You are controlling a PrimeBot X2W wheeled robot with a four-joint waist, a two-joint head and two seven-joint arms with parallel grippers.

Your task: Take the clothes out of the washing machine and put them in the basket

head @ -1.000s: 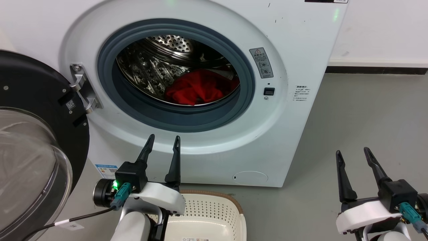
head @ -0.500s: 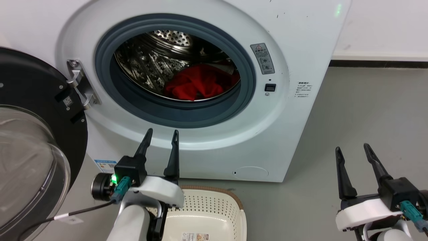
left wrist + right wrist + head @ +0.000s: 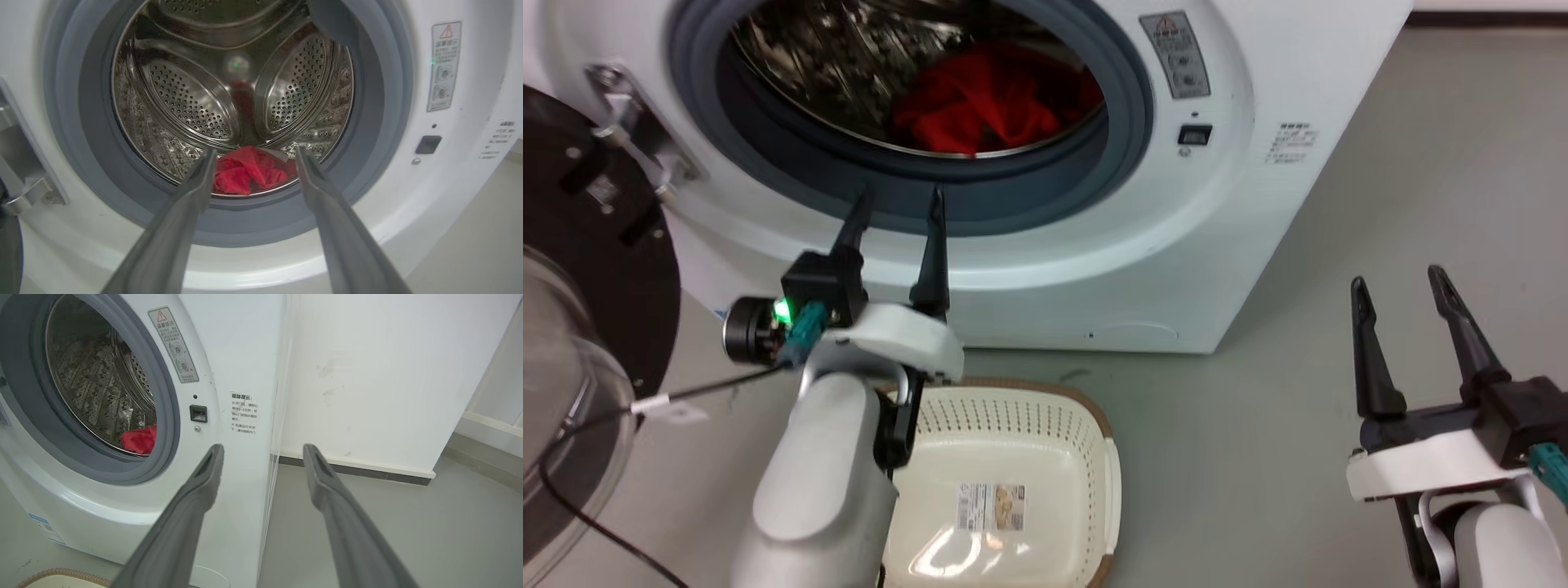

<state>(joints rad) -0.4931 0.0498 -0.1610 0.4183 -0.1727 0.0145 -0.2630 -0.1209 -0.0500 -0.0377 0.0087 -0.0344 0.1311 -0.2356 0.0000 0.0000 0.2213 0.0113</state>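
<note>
Clothes (image 3: 980,102) seen inside the washing machine (image 3: 1217,245)
Left gripper (image 3: 902,196) held parted before it; right gripper (image 3: 1395,278) parted beside it

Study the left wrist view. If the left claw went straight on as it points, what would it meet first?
Probably the clothes low in the drum: the left claw frames them through the door seal. Depth is unclear; the seal's lower lip may come first.
</note>
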